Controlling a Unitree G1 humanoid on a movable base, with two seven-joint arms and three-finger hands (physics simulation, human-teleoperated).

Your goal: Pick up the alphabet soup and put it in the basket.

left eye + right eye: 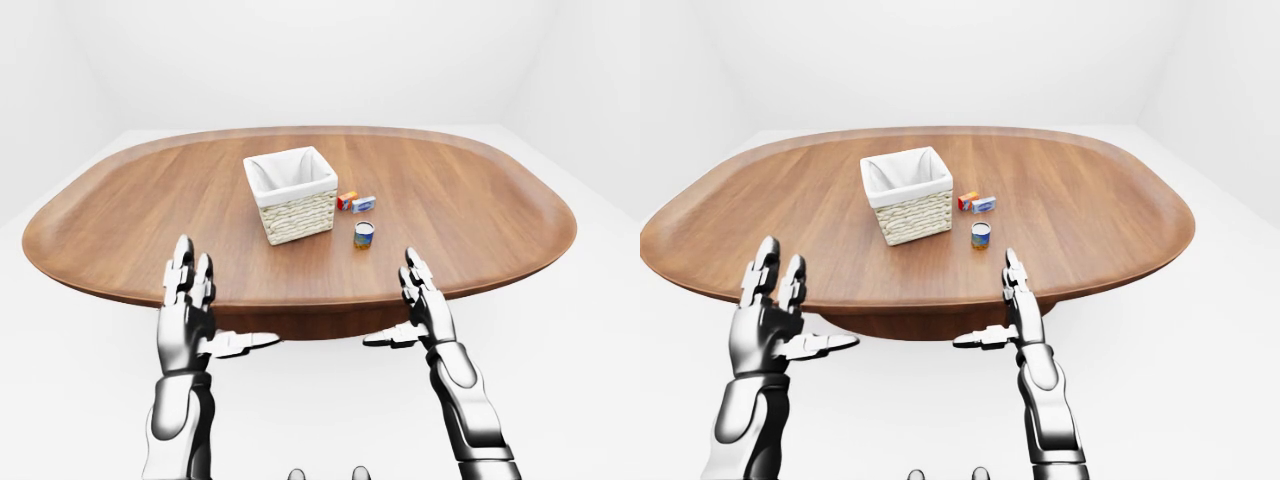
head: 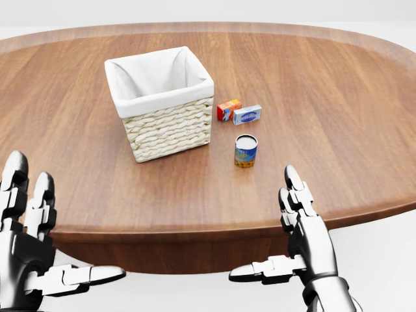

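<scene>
All three cameras sit on the robot's head and face the basket [image 2: 160, 104] across the near edge of the wooden counter [image 1: 480, 200]. The head view sits closest, tilted down, cropping the counter's ends. The two eye views take in the whole counter, and all three share the basket.

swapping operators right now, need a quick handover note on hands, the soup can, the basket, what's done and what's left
Left hand: open, empty, raised at the table's near edge.
Right hand: open, empty, just below the soup in the head view.
Alphabet soup: upright on the table, right of the basket and apart from it, untouched.
Two small boxes lie above the can.
Done: nothing.
Left: reach, probably with the right hand, grasp the can, lift it, drop it in the basket.
</scene>
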